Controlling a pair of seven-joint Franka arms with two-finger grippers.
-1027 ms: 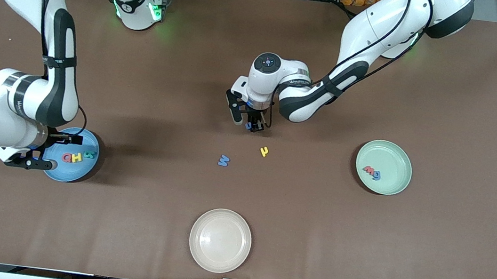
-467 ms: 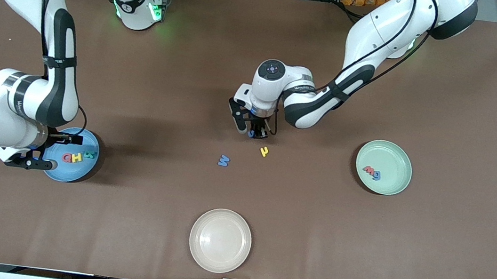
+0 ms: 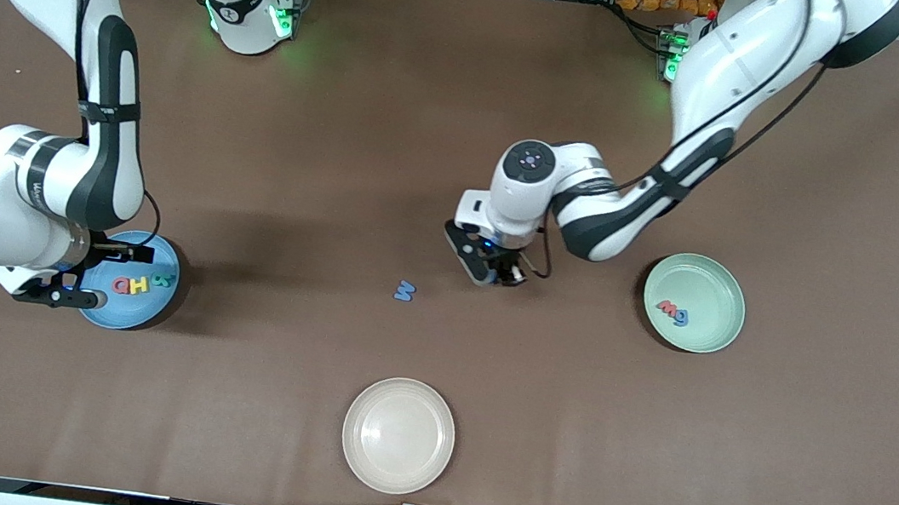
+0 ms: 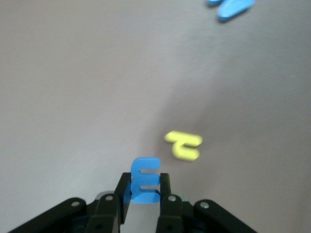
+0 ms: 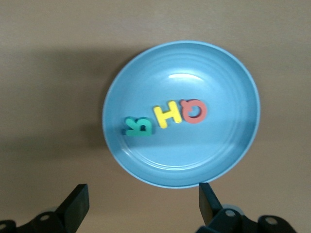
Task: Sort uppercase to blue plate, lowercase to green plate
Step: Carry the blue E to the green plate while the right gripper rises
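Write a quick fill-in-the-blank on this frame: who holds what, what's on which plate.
1. The left gripper is shut on a small blue ____.
2. On the blue plate lie ____ letters: the teal R, yellow H and red Q.
3. The right gripper hangs ____ over the blue plate.
4. The cream plate holds ____ letters.

Missing words: letter; three; open; no

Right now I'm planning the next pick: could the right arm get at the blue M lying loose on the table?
Probably yes. The right gripper hangs open over the blue plate, holding nothing, and bare table lies between it and the blue M. The left gripper, shut on a blue letter, is close by, though.
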